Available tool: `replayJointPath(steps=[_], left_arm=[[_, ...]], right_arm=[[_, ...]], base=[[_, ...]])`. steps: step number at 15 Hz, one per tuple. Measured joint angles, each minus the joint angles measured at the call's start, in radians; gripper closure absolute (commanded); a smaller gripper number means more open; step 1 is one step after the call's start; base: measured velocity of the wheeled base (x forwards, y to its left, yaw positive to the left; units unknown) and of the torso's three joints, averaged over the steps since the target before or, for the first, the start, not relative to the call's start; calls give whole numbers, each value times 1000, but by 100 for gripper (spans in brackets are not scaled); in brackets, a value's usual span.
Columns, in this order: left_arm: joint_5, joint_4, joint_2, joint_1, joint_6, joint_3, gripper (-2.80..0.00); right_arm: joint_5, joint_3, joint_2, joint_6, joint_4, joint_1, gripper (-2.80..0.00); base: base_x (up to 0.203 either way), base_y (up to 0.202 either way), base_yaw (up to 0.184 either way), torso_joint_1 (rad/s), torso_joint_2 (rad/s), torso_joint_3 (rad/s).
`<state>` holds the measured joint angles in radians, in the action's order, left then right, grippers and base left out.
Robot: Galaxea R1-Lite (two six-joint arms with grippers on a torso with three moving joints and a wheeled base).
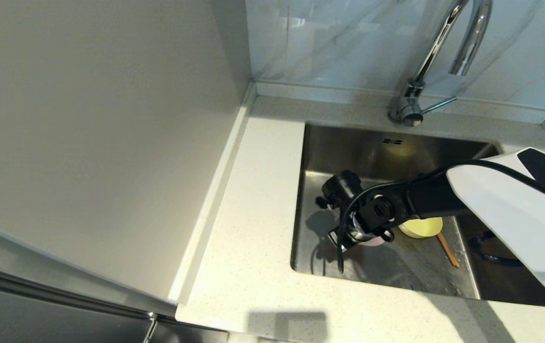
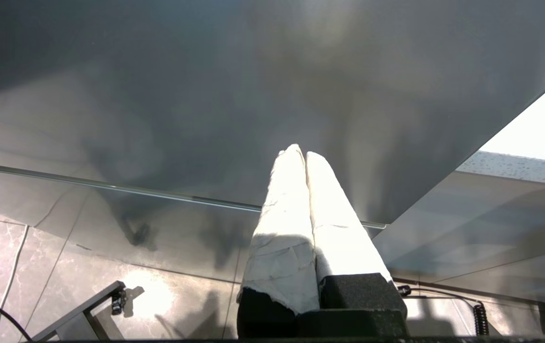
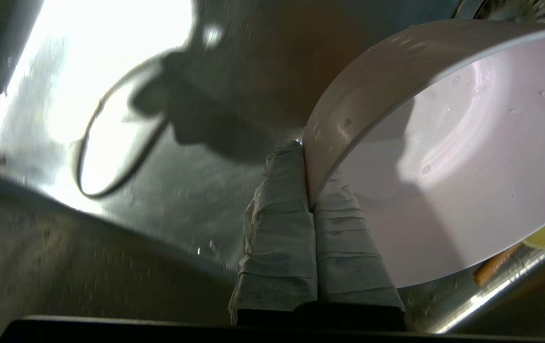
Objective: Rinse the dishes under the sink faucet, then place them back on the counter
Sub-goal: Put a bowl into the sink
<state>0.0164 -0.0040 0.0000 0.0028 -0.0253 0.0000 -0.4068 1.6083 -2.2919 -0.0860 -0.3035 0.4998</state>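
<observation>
Down inside the sink [image 1: 310,190], near its front left corner, the right gripper [image 3: 308,190] has its two taped fingers [image 3: 277,224] clamped on the rim of the pink bowl [image 3: 444,157], which sits tilted with water drops on its inner wall. Just beyond it on the basin floor rests the yellow bowl [image 1: 422,227], with a brown chopstick [image 1: 448,250] lying beside it. Farther back, the faucet [image 1: 437,52] rises from the counter [image 1: 248,214] behind the basin, its lever pointing right. The left gripper [image 2: 305,162] is held above countertop height, parked over the tiled floor, its wrapped fingers pressed together on nothing.
</observation>
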Motion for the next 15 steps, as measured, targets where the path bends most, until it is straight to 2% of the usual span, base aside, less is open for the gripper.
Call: replayJointPath(steps=[6,15], left_arm=[[0,0,0,0,0,0,0],[0,0,0,0,0,0,0]], right_arm=[[0,-7,-36,-1,189,-30,0],[2,-1,-91,-2,200,-77,0]], base=[[0,0,0,0,0,0],[0,0,0,0,0,0]])
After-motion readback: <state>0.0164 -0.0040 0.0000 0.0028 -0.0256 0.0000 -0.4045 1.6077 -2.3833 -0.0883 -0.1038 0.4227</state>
